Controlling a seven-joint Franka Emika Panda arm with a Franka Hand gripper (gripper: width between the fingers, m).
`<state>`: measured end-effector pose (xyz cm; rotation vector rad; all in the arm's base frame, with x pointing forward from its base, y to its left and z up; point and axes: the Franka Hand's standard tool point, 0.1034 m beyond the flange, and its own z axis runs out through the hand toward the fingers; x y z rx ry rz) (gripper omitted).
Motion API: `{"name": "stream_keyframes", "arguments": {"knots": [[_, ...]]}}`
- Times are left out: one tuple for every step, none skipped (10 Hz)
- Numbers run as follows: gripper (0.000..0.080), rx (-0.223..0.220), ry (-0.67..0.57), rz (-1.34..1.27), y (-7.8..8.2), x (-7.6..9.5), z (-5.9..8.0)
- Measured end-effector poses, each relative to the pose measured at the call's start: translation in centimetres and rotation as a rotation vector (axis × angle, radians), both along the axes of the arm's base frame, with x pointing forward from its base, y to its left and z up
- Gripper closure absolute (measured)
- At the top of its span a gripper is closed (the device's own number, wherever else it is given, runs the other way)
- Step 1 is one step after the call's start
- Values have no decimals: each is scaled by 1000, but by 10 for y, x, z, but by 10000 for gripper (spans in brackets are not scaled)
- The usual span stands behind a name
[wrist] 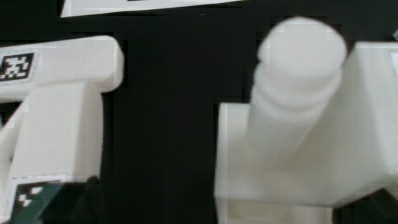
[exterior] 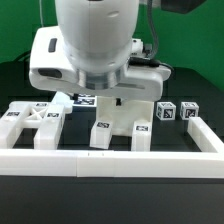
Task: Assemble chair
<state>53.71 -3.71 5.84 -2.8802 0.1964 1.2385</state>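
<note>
Matte white chair parts lie on the black table. A blocky part with two tagged legs (exterior: pixel 118 126) stands at the centre, right under my gripper (exterior: pixel 118 100). In the wrist view it fills the right half of the frame as a block with a rounded peg (wrist: pixel 302 120). A second tagged white part (wrist: pixel 68 95) lies beside it across a dark gap. A cross-braced part (exterior: pixel 35 122) lies at the exterior view's left. Two small tagged blocks (exterior: pixel 176 111) sit at the right. My jaws stand open.
A long low white border rail (exterior: pixel 110 160) runs along the front and turns up the exterior view's right side (exterior: pixel 207 135). A flat white tagged board (exterior: pixel 88 98) lies behind the parts, and its edge shows in the wrist view (wrist: pixel 143 5).
</note>
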Motion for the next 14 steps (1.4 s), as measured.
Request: {"name": "stream_keyframes", "arguments": {"knots": [[151, 0, -8, -3, -3, 2, 1], [151, 0, -34, -3, -5, 7, 3], [151, 0, -29, -4, -6, 6, 5], [151, -4, -54, -2, -7, 11, 6], [151, -17, -190, 10, -6, 27, 7], [151, -27, -308, 12, -5, 28, 8], [151, -31, -356, 7, -6, 21, 8], [151, -41, -423, 10, -8, 27, 7], [151, -51, -510, 20, -10, 34, 8], [151, -24, -564, 62, -18, 37, 14], [151, -10, -607, 85, -32, 45, 22], [151, -3, -681, 103, -43, 57, 30], [151, -16, -726, 90, -48, 60, 32], [151, -15, -719, 92, -47, 59, 30]]}}
